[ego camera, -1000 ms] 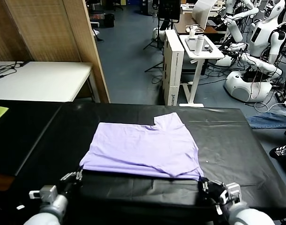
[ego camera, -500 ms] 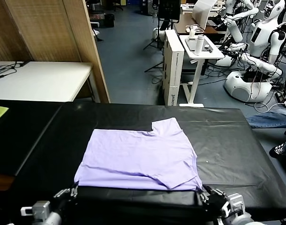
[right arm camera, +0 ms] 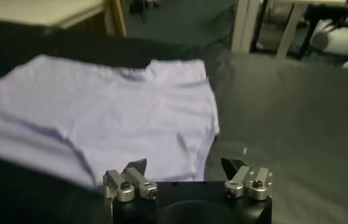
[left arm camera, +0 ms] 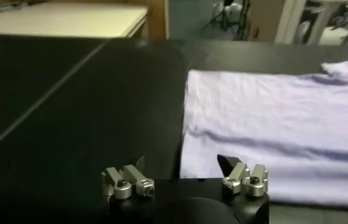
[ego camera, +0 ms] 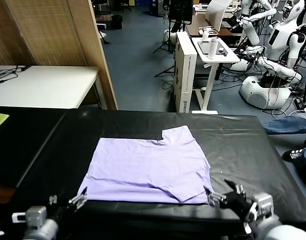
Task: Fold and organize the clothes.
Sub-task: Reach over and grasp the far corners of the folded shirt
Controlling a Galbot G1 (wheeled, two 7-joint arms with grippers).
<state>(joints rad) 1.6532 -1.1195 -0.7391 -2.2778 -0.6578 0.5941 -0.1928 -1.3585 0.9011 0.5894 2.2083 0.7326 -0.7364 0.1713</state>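
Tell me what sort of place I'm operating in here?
Most likely a robotics lab: white humanoid robots stand on the far floor, and the lavender T-shirt lies on a black-covered table beside a wooden partition.

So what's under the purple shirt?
The purple T-shirt lies flat on the black table cover, which shows all around it. Whether anything else hides underneath cannot be seen; the fabric covers it.
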